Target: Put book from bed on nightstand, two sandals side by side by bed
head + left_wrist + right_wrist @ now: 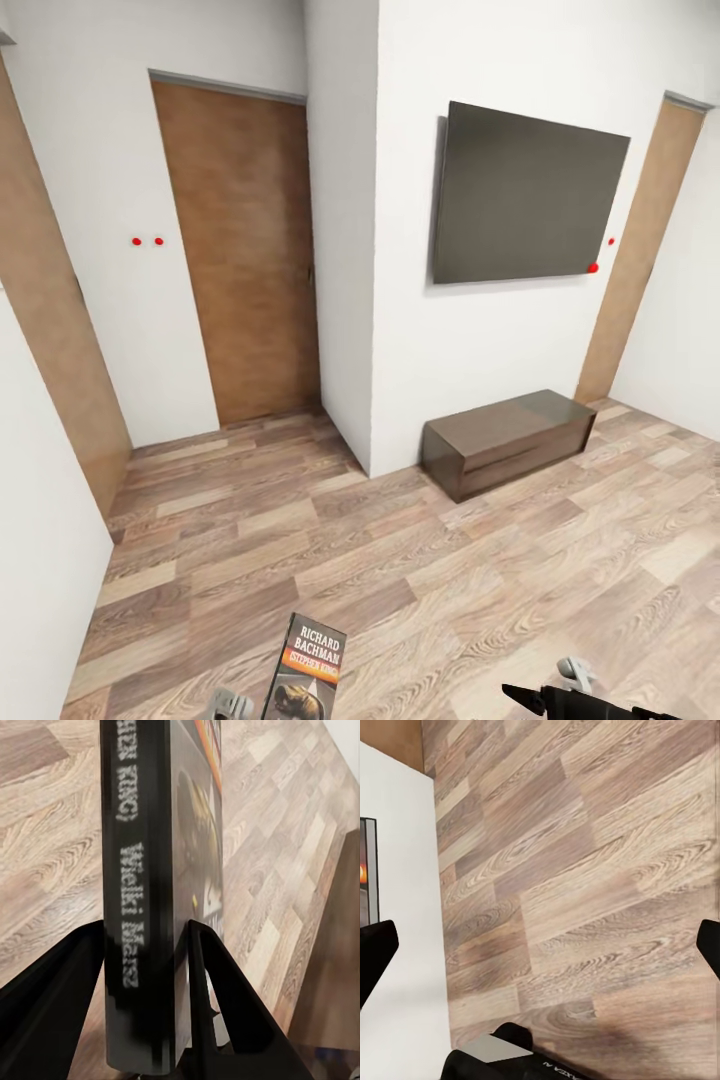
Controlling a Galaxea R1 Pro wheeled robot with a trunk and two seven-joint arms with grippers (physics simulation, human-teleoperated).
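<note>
Left gripper [146, 967] pinches the book [305, 668] upright by its lower edge, bottom centre of the head view — carried clear of the floor for transit, I'd say. Right gripper [540, 952] spread wide, nothing in it. Wood-plank floor [400, 560]; white walls, brown door [245, 250] upper left, dark wall panel [525, 195] above a low dresser [505, 440].

Low cabinet [508, 440] stands on the floor [330, 540] against the wall, below the mounted television [525, 195]. Door [243, 250] lies to its left. Book [308, 668] stands upright between the left hand's [142, 945] fingers.
</note>
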